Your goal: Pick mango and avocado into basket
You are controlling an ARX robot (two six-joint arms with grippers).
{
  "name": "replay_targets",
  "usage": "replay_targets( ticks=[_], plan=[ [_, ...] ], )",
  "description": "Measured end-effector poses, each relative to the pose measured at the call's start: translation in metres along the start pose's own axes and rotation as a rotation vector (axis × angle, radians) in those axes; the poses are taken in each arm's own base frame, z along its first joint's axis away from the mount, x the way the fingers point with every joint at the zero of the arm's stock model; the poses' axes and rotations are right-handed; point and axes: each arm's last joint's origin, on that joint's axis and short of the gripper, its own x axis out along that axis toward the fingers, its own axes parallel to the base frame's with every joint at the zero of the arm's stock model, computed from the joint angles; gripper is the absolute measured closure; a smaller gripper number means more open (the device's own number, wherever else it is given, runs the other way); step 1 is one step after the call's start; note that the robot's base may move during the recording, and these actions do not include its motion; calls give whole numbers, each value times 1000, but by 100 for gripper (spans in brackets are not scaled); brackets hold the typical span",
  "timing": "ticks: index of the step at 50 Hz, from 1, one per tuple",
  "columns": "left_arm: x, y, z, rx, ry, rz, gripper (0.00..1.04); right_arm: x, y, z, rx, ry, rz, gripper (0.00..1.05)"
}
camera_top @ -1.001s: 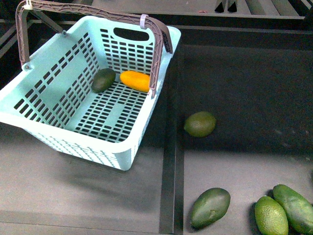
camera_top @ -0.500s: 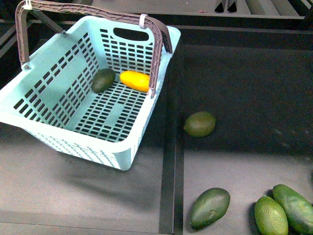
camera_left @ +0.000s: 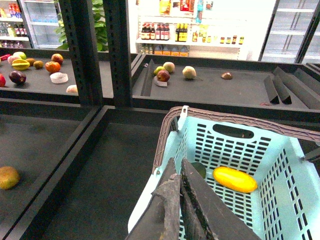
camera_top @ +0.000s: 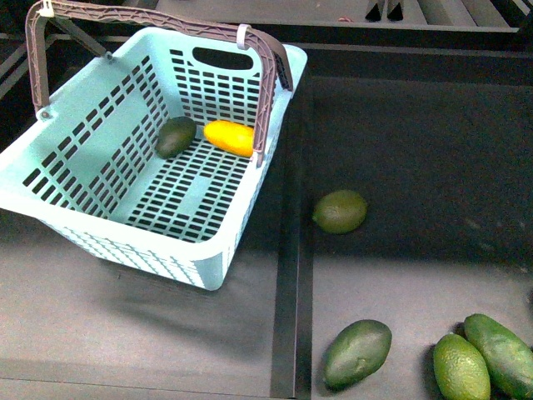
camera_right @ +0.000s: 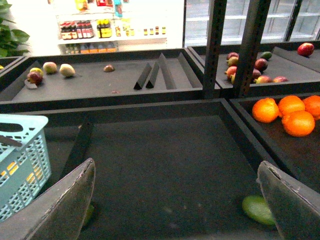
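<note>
Fingers of the left gripper point(camera_left: 181, 200) are seen pressed together in front of the basket point(camera_top: 100, 212), while the right gripper point(camera_right: 175, 200) is spread wide over dark matte shelving. Inside the basket, the avocado point(camera_top: 176, 136) and the mango point(camera_top: 230, 137) lie side by side near its far wall. Only the wrist views reveal a shop behind: bottle shelves point(camera_left: 190, 32), glass-door coolers point(camera_right: 280, 20), oranges point(camera_right: 292, 114). No labels can be read.
</note>
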Motion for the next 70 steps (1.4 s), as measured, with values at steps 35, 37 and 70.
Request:
replay_targets(
  ticks=[35,37,70],
  plan=[
    [-39,0,8,0,-27,-1,102,0,0,0,0,0,0,9],
    [-40,0,8,0,-28,-1,102,0,0,0,0,0,0,9],
    [-62,0,4,1,-20,-1,102,0,0,0,0,0,0,9]
  ],
)
